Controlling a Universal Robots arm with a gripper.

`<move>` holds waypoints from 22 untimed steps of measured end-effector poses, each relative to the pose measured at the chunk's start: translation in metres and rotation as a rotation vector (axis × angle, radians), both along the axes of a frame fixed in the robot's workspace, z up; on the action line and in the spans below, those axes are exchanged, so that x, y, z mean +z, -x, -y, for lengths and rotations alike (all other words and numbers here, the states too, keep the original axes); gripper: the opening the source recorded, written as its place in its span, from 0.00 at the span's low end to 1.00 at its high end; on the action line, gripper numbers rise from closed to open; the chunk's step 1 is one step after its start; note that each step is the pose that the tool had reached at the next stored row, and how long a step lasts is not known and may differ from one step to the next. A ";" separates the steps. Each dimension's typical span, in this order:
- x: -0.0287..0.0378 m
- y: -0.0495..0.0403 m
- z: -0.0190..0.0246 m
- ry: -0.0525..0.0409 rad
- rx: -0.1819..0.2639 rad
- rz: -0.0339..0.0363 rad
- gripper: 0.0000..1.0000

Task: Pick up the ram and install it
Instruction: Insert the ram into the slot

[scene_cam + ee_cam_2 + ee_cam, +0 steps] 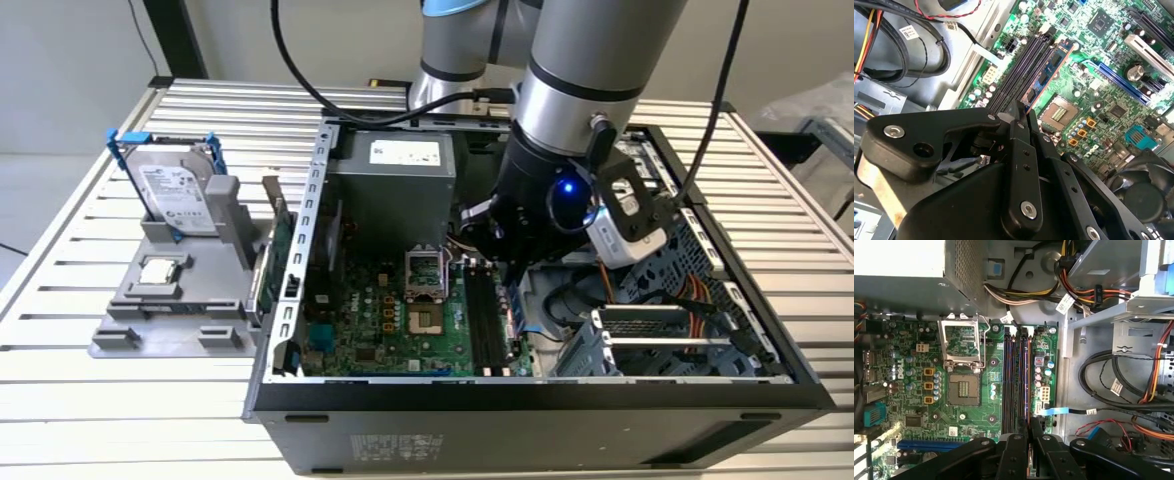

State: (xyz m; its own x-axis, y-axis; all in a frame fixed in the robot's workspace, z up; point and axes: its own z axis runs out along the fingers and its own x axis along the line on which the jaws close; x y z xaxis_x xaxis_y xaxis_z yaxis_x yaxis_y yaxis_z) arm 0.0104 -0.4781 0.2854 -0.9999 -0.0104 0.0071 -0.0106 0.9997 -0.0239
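Note:
My gripper [1021, 114] is shut on the ram [1048, 74], a thin blue stick with dark chips and an orange edge seen nearly edge-on. It runs lengthwise along the dark memory slots [1019, 65] on the green motherboard [1114, 85]. In the first wrist view the ram [1027, 385] shows as a thin line at the edge of the slots [1013, 385], rising from the gripper [1029, 429]. I cannot tell whether it touches a slot. In the exterior view the gripper [514, 250] hangs inside the open computer case [534, 400], over the slots [483, 320].
The open processor socket [961, 387] lies beside the slots. Cable bundles [1114, 385] and a drive cage [654, 330] crowd the other side. The power supply [394, 170] sits at the case's back. Outside, a grey holder [174, 310] carries a hard drive [174, 185] and a processor chip [160, 270].

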 end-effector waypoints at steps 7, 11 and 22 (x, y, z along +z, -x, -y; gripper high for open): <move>-0.0024 0.0000 -0.0002 0.0046 0.000 -0.0001 0.00; -0.0034 0.0000 -0.0002 0.0053 0.000 -0.0001 0.00; -0.0052 0.0000 -0.0002 0.0055 0.000 0.0000 0.00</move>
